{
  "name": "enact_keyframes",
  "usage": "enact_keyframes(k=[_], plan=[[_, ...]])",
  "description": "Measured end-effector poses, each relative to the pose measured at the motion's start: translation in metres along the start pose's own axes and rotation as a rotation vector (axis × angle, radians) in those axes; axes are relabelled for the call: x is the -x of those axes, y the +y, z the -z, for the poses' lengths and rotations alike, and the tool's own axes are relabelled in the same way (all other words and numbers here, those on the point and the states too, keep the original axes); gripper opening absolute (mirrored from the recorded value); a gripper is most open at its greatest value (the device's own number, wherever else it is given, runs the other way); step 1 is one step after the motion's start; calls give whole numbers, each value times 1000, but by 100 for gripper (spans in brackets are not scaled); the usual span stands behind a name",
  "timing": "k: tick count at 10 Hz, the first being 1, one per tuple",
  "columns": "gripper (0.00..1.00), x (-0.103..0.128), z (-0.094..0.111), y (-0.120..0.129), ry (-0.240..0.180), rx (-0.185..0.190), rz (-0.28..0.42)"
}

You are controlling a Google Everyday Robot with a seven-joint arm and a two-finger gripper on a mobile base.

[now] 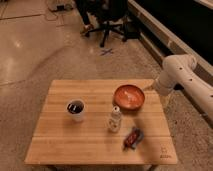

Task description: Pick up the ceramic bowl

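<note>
Tool [147, 89] — mostly hidden — beside ceramic bowl [128, 96].

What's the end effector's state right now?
End effector: open; it is beside the rim of the ceramic bowl, on the arm's side.

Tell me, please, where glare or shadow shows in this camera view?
Camera view: bright glare on the polished floor at left; a highlight inside the ceramic bowl; the upper right is dark; the end effector sits by the bowl's right rim.

1 cam, high, down onto table [75, 142], gripper [148, 89] right
</note>
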Motion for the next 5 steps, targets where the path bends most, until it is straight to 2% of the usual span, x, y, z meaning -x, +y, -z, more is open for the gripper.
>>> enact_keyframes(k=[2, 3, 5], plan=[[80, 1, -7, -17, -16, -17, 68], [80, 2, -14, -32, -28, -46, 118], [80, 6, -27, -46, -44, -84, 173]])
